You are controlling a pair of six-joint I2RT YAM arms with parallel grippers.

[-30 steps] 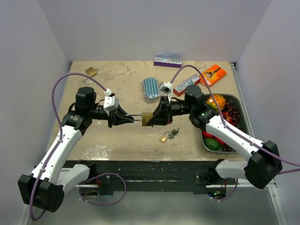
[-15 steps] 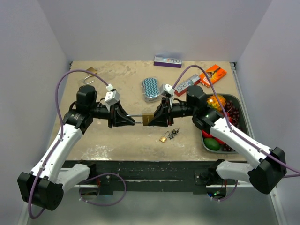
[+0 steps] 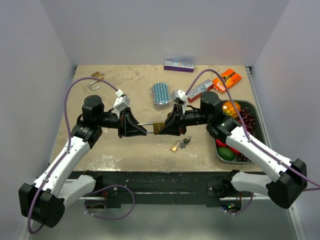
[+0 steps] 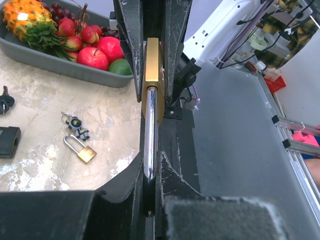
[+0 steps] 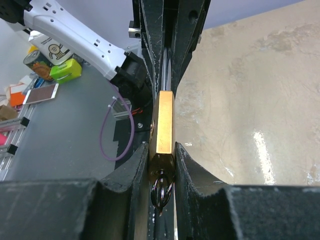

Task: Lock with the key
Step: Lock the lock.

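A brass padlock (image 3: 156,127) is lying sideways in mid-air. Its chrome shackle (image 4: 150,135) is pointing into the left gripper (image 3: 144,129), which is pinching it. The right gripper (image 3: 162,128) is clamping the body, and a dark key (image 5: 161,192) is showing at the base.

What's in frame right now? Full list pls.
large padlock: 1, brass, held in the air between the grippers
small padlock: 1, brass, on the table near the front
keychain: 1, dark, just right of the small padlock
third padlock: 1, brass, far-left corner
pouch: 1, blue-white zigzag, mid-back
box: 1, purple-white, far edge
packets: 2, orange and red-white, far right
tray: 1, grey, right side
fruit: several, red, green, orange, in the tray
table: 1, beige
left gripper: 1, black, shut on the shackle
right gripper: 1, black, shut on the brass body
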